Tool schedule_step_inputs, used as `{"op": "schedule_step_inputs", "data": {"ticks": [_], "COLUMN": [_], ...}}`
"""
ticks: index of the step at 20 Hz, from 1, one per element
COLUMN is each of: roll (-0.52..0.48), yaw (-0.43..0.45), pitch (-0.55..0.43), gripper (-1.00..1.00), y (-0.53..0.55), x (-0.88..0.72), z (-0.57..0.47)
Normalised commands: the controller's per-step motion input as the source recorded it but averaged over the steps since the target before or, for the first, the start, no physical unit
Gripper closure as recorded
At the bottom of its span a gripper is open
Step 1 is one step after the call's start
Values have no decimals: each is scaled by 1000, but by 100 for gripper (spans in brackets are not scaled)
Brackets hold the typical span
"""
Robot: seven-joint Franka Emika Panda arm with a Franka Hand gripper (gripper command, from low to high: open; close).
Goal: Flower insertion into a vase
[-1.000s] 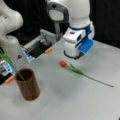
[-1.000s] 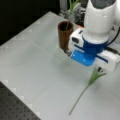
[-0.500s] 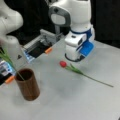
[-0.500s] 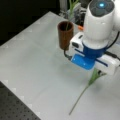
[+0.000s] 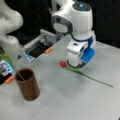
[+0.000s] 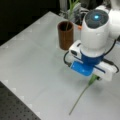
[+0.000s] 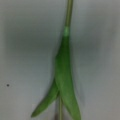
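Wrist view, green leafy flower stem (image 7: 65,82) flat on table, pincer state cannot tell.

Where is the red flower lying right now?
In a front view, the red flower lies flat on the table, right of the vase, directly under the hand.

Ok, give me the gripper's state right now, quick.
Gripper: low over the flower lying on the table, above its leaf; open or shut cannot be told.

Gripper (image 6: 96,77) low over flower (image 6: 82,95), near vase (image 6: 65,35).
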Motion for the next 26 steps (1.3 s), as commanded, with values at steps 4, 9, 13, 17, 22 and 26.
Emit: {"op": "schedule_step_inputs", "data": {"ticks": [4,9,13,17,22,26], "roll": [-204,-227,-231,-163,-177,-190], "yaw": [-25,-7,-16,-13,-5,9], "pitch": [-68,-121,-106,-120,-131,-120], "gripper": [-100,-100,-100,-100,-100,-100], "y": [76,86,94,134,132,65], "x": [78,65,60,69,63,53], "z": [-292,-185,-276,-374,-310,-179]}}
